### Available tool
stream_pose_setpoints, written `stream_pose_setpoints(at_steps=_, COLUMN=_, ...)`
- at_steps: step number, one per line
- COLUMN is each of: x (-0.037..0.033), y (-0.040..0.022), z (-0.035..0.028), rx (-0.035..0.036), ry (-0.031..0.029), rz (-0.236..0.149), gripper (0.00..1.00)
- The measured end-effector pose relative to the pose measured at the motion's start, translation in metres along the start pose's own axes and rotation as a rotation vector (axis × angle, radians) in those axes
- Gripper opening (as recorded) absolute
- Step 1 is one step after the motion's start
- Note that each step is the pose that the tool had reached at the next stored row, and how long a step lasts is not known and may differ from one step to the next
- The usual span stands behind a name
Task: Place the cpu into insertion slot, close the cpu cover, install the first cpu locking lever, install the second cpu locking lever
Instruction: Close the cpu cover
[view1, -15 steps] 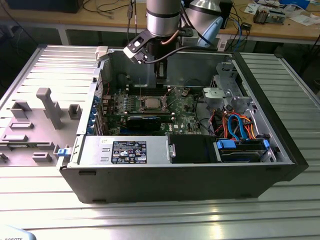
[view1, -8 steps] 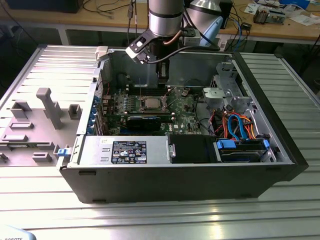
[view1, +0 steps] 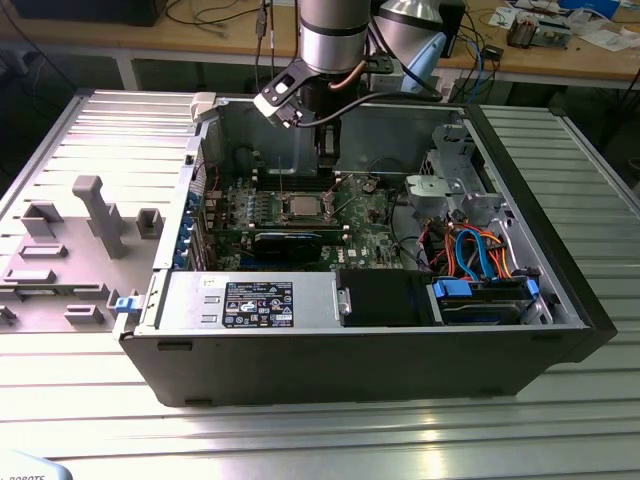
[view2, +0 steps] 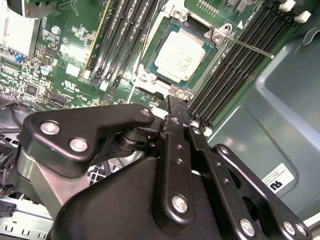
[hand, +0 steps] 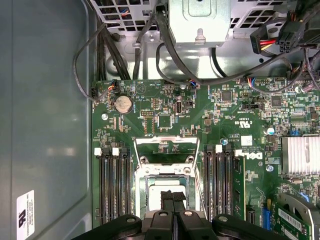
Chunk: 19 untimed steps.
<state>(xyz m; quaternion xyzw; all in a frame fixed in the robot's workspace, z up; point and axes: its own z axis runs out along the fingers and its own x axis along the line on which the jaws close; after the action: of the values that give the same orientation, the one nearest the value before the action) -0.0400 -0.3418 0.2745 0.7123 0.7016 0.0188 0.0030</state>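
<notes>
Gripper (view2: 176, 103) fingers pressed together w/ nothing between, above insertion slot (view2: 150, 79). Cpu (view2: 182, 55) sits in slot, mid motherboard (hand: 165, 115); first wrist view: fingers hide part. We can tell cpu cover pos: open.

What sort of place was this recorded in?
Probably an electronics or robotics lab: an open computer case lies on a ribbed metal table, a robot arm reaches into it, and a wooden bench strewn with cables stands behind.
</notes>
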Motion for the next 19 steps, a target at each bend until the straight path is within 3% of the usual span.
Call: stream_pose_setpoints(at_steps=19, x=0.0000, y=0.0041, z=0.0001, rx=0.0000, ry=0.0000, rz=0.000, gripper=0.11)
